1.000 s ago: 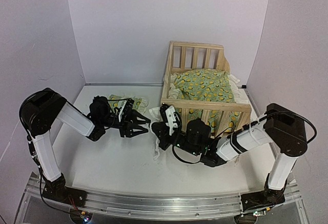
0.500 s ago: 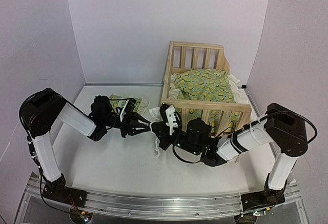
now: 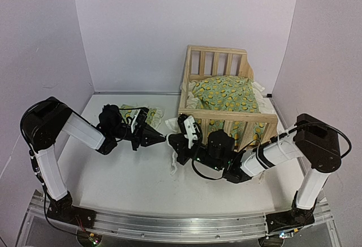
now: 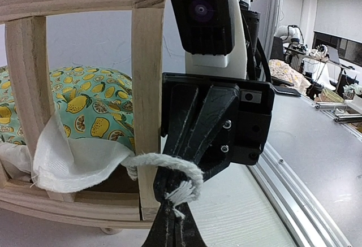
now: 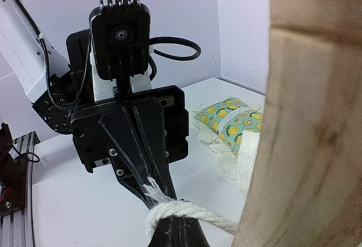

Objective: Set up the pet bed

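The pet bed (image 3: 226, 116) is a pale pine slatted frame at the back right, with its lemon-print cushion (image 3: 226, 94) inside. The small matching pillow (image 3: 142, 113) lies on the table left of it. A white cord (image 4: 164, 165) from the cushion's cream ruffle (image 4: 73, 165) runs round the front-left corner post (image 4: 146, 89). My left gripper (image 4: 176, 202) is shut on the cord's frayed end. My right gripper (image 5: 178, 224) faces it tip to tip, shut, with the cord (image 5: 192, 213) looped over its tip. From above, both tips (image 3: 167, 140) meet just left of the post.
Cream ruffle fabric (image 3: 174, 162) hangs to the table under the right arm. The side walls stand close on the left and the right. The aluminium rail (image 3: 169, 224) runs along the near edge.
My left gripper has closed from open onto the cord's end. The right arm has stayed in place.
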You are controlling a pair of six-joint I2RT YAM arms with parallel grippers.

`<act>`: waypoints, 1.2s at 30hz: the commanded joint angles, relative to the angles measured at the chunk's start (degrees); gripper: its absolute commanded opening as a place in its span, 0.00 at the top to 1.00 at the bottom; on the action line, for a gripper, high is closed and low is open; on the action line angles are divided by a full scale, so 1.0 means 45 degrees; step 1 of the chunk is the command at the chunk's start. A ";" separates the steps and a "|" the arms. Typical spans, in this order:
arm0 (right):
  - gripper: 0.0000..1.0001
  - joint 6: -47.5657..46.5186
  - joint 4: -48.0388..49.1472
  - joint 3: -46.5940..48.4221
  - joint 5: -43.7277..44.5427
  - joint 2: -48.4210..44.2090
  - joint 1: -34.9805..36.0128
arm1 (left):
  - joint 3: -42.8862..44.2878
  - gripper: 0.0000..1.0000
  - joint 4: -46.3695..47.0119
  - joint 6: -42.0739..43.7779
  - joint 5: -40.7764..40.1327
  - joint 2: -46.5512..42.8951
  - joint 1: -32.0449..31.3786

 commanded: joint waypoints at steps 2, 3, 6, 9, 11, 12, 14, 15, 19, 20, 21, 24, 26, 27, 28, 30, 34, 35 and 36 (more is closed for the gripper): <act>0.96 0.0378 -0.0334 0.0161 0.0097 -0.0828 -0.0323 | 0.0048 1.00 0.0838 -0.0381 -0.0389 -0.0601 -0.0306; 0.93 0.0519 -0.0833 0.0175 0.0096 -0.1028 -0.0333 | -0.0011 1.00 0.0842 -0.0414 -0.0554 -0.0601 -0.0318; 0.70 0.1356 -0.2551 0.0185 0.0032 -0.1953 -0.0260 | -0.0274 1.00 0.0848 -0.0570 -0.1218 -0.0683 -0.0320; 0.50 0.2165 -0.5093 0.0442 0.0196 -0.3001 0.0089 | -0.0660 1.00 0.0853 -0.0552 -0.2106 -0.0738 -0.0319; 0.42 0.2755 -0.6162 0.0304 -0.0141 -0.3642 0.0319 | -0.0775 1.00 0.0847 -0.0683 -0.2536 -0.0687 -0.0320; 0.39 0.3158 -0.6584 0.0169 -0.0283 -0.3900 0.0379 | -0.0790 1.00 0.0848 -0.0828 -0.2719 -0.0656 -0.0329; 0.34 0.4024 -0.7415 0.0028 -0.0617 -0.4193 0.0426 | -0.0678 1.00 0.0848 -0.1222 -0.2994 -0.0524 -0.0389; 0.33 0.4364 -0.7834 0.0046 -0.0801 -0.4254 0.0441 | -0.0557 1.00 0.0858 -0.1459 -0.3215 -0.0421 -0.0414; 0.30 0.4936 -0.8587 -0.0023 -0.0672 -0.4270 0.0716 | -0.0311 1.00 0.0862 -0.2016 -0.3469 0.0002 -0.0425; 0.29 0.4932 -0.8496 0.0013 -0.0420 -0.4093 0.0819 | -0.0315 1.00 0.0862 -0.2127 -0.3509 0.0063 -0.0433; 0.27 0.4877 -0.8287 0.0130 -0.0010 -0.3792 0.0964 | -0.0337 1.00 0.0862 -0.2176 -0.3573 0.0080 -0.0439; 0.24 0.4193 -0.7062 0.0477 0.2233 -0.2653 0.1644 | -0.0425 1.00 0.0862 -0.2412 -0.3953 0.0027 -0.0437; 0.21 0.4239 -0.5973 0.0643 0.3960 -0.1658 0.1831 | -0.0539 1.00 0.0862 -0.2537 -0.4213 -0.0093 -0.0439; 0.20 0.4178 -0.5349 0.0709 0.4422 -0.1173 0.1864 | -0.0583 1.00 0.0862 -0.2544 -0.4254 -0.0152 -0.0437; 0.20 0.3956 -0.4761 0.0771 0.4799 -0.0700 0.1905 | -0.0647 1.00 0.0862 -0.2596 -0.4409 -0.0233 -0.0437; 0.19 0.3601 -0.3655 0.0837 0.5839 0.0214 0.2005 | -0.0773 1.00 0.0862 -0.2656 -0.4606 -0.0385 -0.0437; 0.19 0.3863 -0.3110 0.1313 0.7705 0.1312 0.2009 | -0.0854 1.00 0.0862 -0.3049 -0.4806 -0.0503 -0.0458; 0.16 0.4073 -0.2975 0.1345 0.7985 0.1522 0.1992 | -0.0833 1.00 0.0862 -0.3175 -0.4841 -0.0504 -0.0457; 0.15 0.4001 -0.2670 0.1371 0.8042 0.1780 0.1972 | -0.0822 1.00 0.0862 -0.3307 -0.4918 -0.0486 -0.0474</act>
